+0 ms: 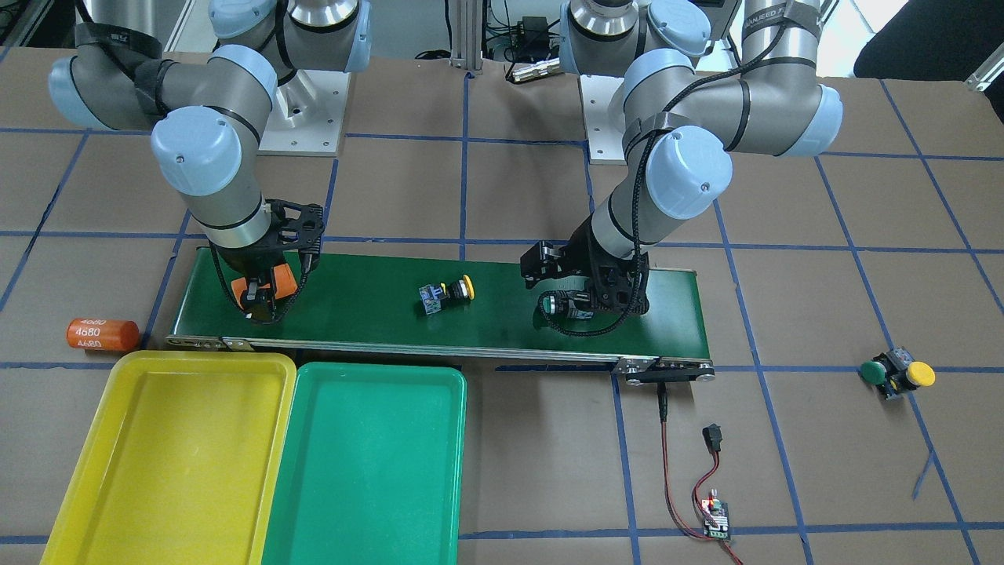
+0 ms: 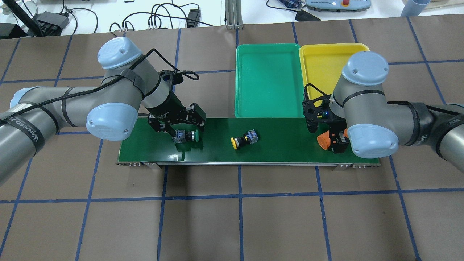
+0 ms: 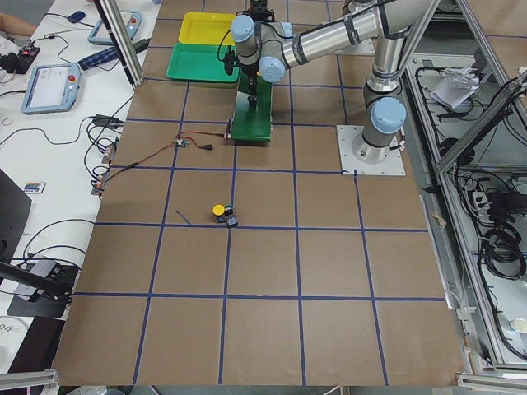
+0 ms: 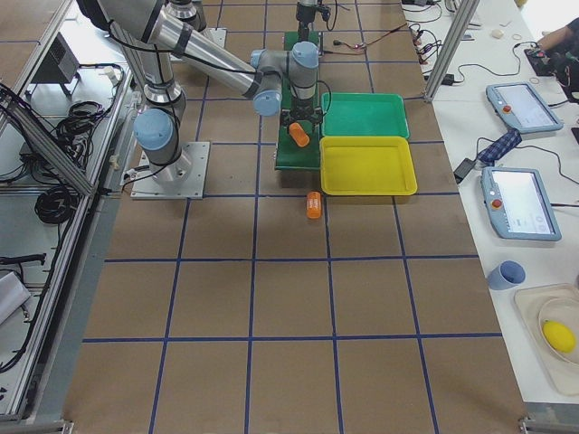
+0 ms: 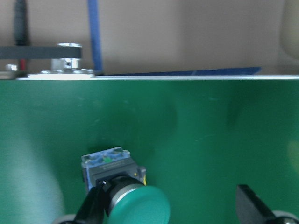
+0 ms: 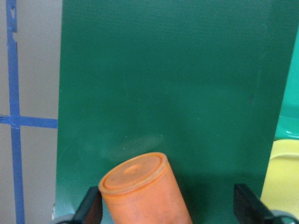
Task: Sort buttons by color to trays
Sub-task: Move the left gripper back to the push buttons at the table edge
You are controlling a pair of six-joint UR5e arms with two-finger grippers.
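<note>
Green-capped button lies on side at conveyor belt end far from trays: glossy mushroom cap, blocky grey-blue body. Left tool released, fingers straddling it, likely moving away after letting it go. Yellow-capped button lies mid-belt. Second green button and second yellow button touch on brown worktop, well beyond that belt end. Right tool released around smooth orange cylinder at belt's tray end, probably to clear it. Yellow tray and green tray, shallow plastic, sit beside belt, no buttons inside.
</note>
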